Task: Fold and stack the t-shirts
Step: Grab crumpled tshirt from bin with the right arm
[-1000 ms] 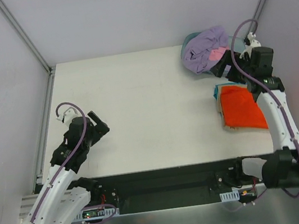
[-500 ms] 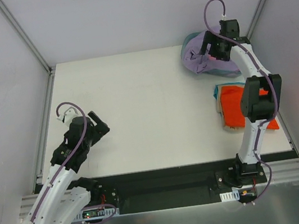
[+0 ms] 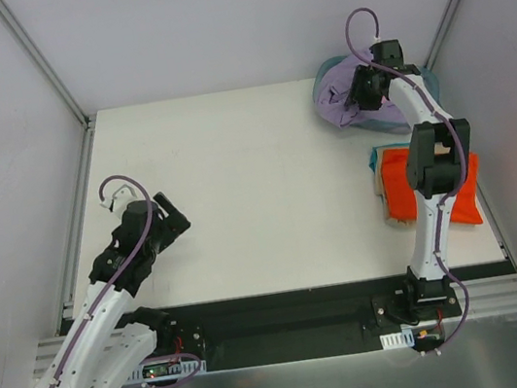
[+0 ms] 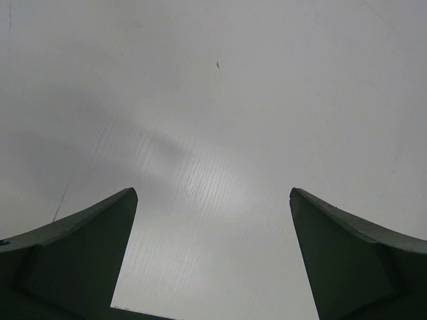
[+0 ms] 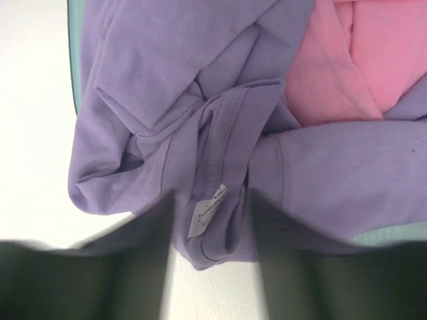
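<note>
A crumpled lavender t-shirt (image 3: 340,100) (image 5: 200,100) lies heaped over the rim of a blue-green tub (image 3: 322,72), with a pink t-shirt (image 5: 347,60) under it. My right gripper (image 3: 360,89) (image 5: 212,200) reaches down into this heap. Its blurred jaws stand partly apart on either side of the lavender collar and its white tag (image 5: 207,210). A folded orange t-shirt (image 3: 400,186) lies at the right on a teal one (image 3: 372,158). My left gripper (image 3: 175,217) (image 4: 213,193) hovers open over bare table at the left, holding nothing.
The tub's edge (image 5: 73,67) shows to the left of the cloth in the right wrist view. The right arm's forearm (image 3: 435,156) crosses above the orange stack. Metal frame rails (image 3: 76,223) run along the table's left side and the back corners.
The right arm shifted above the tub and lowered into the lavender shirt. Its jaws have narrowed around the collar. The left arm stayed still.
</note>
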Controlling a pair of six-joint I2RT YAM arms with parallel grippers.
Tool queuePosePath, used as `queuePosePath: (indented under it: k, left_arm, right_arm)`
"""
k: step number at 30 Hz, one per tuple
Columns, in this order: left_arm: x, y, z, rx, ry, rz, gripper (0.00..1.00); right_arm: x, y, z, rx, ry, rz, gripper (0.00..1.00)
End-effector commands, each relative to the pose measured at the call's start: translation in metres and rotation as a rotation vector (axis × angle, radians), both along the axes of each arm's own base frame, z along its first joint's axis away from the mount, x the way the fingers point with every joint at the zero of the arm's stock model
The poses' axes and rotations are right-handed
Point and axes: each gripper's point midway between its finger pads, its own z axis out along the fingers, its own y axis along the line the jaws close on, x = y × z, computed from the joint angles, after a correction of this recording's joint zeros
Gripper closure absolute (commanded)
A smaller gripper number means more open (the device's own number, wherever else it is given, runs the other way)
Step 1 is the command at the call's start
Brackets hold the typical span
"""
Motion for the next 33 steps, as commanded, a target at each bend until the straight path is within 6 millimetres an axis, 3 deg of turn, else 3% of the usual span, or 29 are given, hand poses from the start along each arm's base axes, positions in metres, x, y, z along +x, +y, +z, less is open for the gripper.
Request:
queuePosePath:
  k: [1, 3, 6, 9, 17, 26, 27, 33]
  left_arm:
    - [0.0, 0.007, -0.004, 0.027, 0.013, 0.021, 0.01]
    - [-0.001, 0.007, -0.006, 0.028, 0.015, 0.021, 0.01]
    - [-0.002, 0.008, -0.007, 0.024, 0.012, 0.023, 0.01]
    - [-0.004, 0.008, -0.006, 0.019, 0.007, 0.022, 0.01]
    - [-0.007, 0.007, -0.011, 0.008, 0.014, 0.017, 0.01]
    - [-0.008, 0.004, -0.013, -0.002, 0.017, 0.008, 0.01]
    - [-0.008, 0.004, -0.012, -0.006, 0.014, 0.004, 0.01]
    - [-0.009, 0.004, -0.012, -0.011, 0.009, 0.007, 0.01]
  right_arm:
    - [0.006, 0.011, 0.013, 0.044, -0.033, 0.034, 0.68]
    - [0.005, 0.015, 0.019, 0.058, -0.042, 0.059, 0.85]
    - [0.003, 0.024, 0.039, 0.096, -0.076, 0.097, 0.99]
    - [-0.001, 0.03, 0.068, 0.123, -0.135, 0.117, 0.99]
    - [-0.03, 0.055, 0.178, 0.211, -0.36, 0.256, 0.99]
    - [-0.1, 0.08, 0.331, 0.216, -0.724, 0.377, 0.99]
    - [-0.117, 0.081, 0.355, 0.207, -0.786, 0.386, 0.99]
    - [-0.181, 0.085, 0.453, 0.177, -1.083, 0.387, 0.99]
